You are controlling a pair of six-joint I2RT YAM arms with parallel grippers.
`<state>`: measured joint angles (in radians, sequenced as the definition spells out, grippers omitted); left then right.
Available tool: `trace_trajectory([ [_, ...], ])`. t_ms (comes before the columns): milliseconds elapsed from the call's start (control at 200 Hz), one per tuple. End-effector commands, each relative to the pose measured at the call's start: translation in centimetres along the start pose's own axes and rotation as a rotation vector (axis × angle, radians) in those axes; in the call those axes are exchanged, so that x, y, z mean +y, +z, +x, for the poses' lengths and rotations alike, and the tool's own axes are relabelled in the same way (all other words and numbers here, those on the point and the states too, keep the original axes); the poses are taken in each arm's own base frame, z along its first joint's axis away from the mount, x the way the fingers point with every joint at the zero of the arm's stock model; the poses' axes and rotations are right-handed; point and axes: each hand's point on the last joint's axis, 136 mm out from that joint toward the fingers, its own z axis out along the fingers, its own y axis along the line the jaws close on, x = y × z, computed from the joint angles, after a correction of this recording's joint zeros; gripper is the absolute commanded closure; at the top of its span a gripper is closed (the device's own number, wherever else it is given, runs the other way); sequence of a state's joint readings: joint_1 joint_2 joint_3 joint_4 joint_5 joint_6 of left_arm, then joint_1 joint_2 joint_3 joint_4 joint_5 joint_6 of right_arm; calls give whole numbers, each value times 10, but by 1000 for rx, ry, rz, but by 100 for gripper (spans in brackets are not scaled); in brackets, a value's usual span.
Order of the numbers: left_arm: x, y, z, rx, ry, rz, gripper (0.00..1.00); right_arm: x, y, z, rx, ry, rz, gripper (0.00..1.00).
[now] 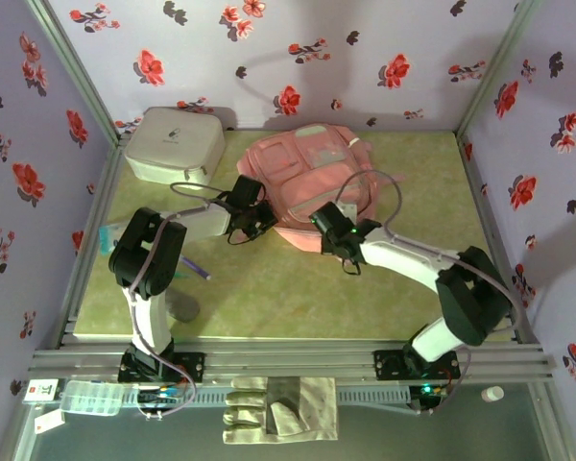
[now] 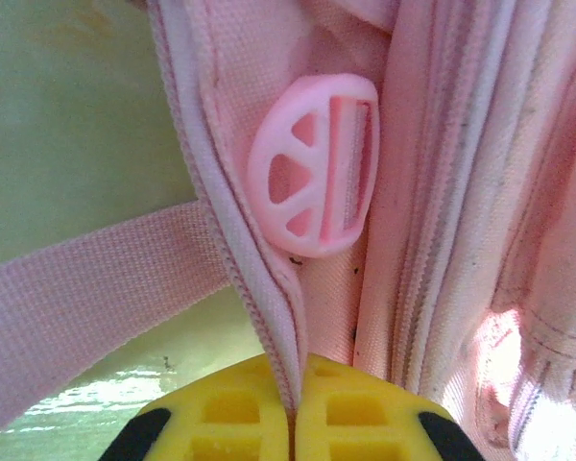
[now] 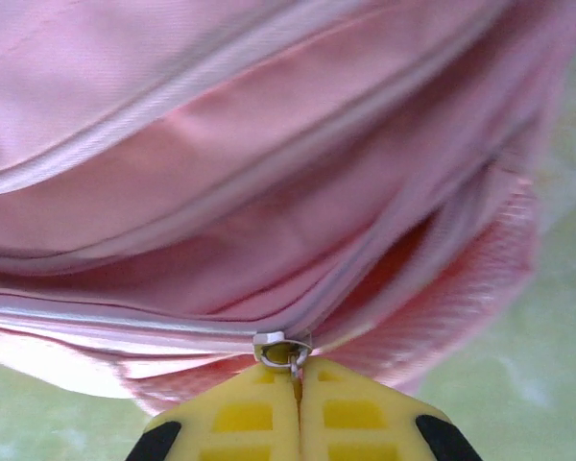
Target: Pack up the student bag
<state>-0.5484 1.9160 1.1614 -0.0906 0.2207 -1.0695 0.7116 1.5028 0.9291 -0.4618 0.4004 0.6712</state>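
Your left gripper is pinching a piped seam of the woven pink student bag; your right gripper is clenching its small silver metal zip pull.

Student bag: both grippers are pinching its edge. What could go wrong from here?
1. The right gripper holds only the tiny zip pull at its fingertips, so it may slip free when pulled.
2. The left gripper pinches just a thin seam of the student bag. The soft fabric could slide out, letting the bag drag instead of the zip moving.
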Motion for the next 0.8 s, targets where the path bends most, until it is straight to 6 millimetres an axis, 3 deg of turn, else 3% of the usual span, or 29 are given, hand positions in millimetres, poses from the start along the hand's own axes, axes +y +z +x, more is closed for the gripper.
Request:
trace_trajectory([
  [0, -1, -22, -27, -91, 53, -39, 97, -50, 0, -2, -26, 72, 142, 95],
  [95, -5, -25, -28, -87, 93, -45, 96, -52, 2, -1, -8, 69, 128, 96],
  [215, 2, -27, -32, -98, 132, -101, 93, -34, 2, -5, 9, 26, 51, 100],
  [340, 13, -36, -40, -132, 179, -182, 77, 4, 1, -5, 34, -33, -112, 100],
  [540, 14, -68, -43, -171, 237, -233, 53, 75, -7, 0, 58, -107, -365, 100],
  [795, 18, -90, -24, -158, 147, -176, 40, 145, -12, -2, 76, -112, -543, 100],
])
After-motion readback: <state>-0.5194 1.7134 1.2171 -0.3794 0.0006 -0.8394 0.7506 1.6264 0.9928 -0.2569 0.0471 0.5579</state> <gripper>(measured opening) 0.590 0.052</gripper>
